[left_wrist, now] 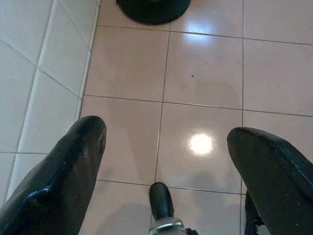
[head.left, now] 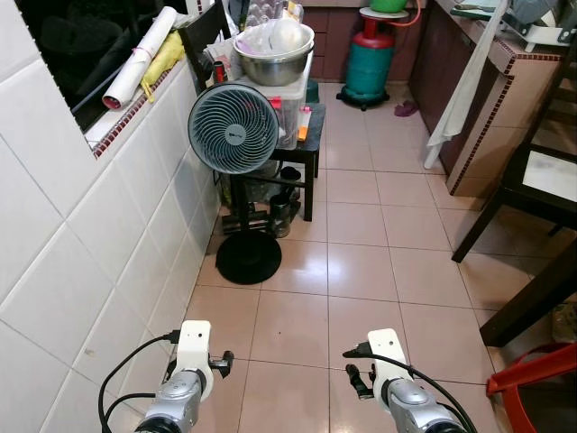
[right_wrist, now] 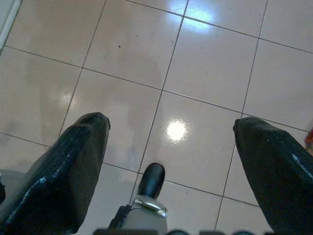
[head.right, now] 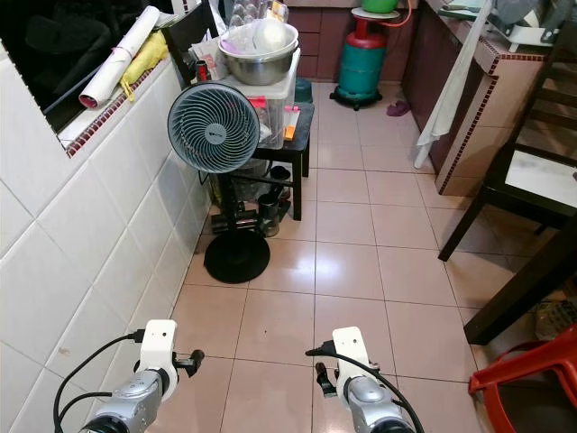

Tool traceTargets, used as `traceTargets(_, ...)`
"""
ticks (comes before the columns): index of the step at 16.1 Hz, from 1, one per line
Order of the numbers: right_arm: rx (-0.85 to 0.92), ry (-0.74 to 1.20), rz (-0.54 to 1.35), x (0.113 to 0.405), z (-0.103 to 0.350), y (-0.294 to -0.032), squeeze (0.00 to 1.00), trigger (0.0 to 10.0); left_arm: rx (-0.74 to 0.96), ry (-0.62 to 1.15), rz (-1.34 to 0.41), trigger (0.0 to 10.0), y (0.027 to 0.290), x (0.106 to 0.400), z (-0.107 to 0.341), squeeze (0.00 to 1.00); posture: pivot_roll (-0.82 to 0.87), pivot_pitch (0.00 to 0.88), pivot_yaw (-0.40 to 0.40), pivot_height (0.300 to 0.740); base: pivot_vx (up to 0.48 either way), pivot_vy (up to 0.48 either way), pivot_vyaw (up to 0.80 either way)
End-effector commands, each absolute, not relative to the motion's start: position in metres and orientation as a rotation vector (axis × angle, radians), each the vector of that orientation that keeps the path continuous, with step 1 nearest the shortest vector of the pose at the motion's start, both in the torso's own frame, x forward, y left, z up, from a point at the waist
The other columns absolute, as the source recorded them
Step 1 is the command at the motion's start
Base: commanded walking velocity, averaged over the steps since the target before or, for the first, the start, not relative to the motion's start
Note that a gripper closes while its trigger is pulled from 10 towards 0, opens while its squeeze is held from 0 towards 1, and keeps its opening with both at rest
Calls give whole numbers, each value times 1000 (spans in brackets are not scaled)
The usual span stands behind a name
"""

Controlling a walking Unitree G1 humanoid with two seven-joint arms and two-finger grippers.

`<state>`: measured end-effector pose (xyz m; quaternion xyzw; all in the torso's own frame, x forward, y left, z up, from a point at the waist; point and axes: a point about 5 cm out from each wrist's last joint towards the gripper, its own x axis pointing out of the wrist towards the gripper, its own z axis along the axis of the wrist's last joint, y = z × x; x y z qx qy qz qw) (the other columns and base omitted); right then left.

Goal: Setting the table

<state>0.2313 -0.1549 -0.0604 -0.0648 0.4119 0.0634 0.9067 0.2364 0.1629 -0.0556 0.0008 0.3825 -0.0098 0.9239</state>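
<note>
Tiled kitchen passage, both grippers empty.
Left gripper (left_wrist: 166, 142) and right gripper (right_wrist: 171, 137) hang spread apart over floor; pedestal fan (head.left: 233, 128) at upper left, dark table (head.left: 541, 180) at right edge.

Glossy tiled floor (head.left: 361, 271) — fan (head.left: 233, 128) base, gas cylinder (head.left: 368, 65), stool (head.left: 297, 144)

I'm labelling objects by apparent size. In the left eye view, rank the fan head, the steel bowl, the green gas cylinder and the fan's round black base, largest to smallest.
1. Fan head.
2. Steel bowl.
3. Green gas cylinder, though it stands farther away.
4. Black base.
</note>
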Motion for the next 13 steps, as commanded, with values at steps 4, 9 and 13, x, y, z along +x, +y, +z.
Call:
traceTargets(4, -148, 855, 152, 231, -61, -155, 0, 10000, -5, 812, 9, 10000, 169, 227, -61, 0, -20, 0, -2, 740, 0, 0, 0)
traceTargets(9, -73, 791, 162, 248, -49, -148, 0, 10000, 11, 750, 10, 10000, 183, 244, -48, 0, -18, 0, 13, 740, 0, 0, 0)
traceTargets(13, 37, 639, 151, 281, -21, -152, 0, 10000, 47, 639, -101, 10000, 191, 265, -28, 0, -14, 0, 29, 740, 0, 0, 0)
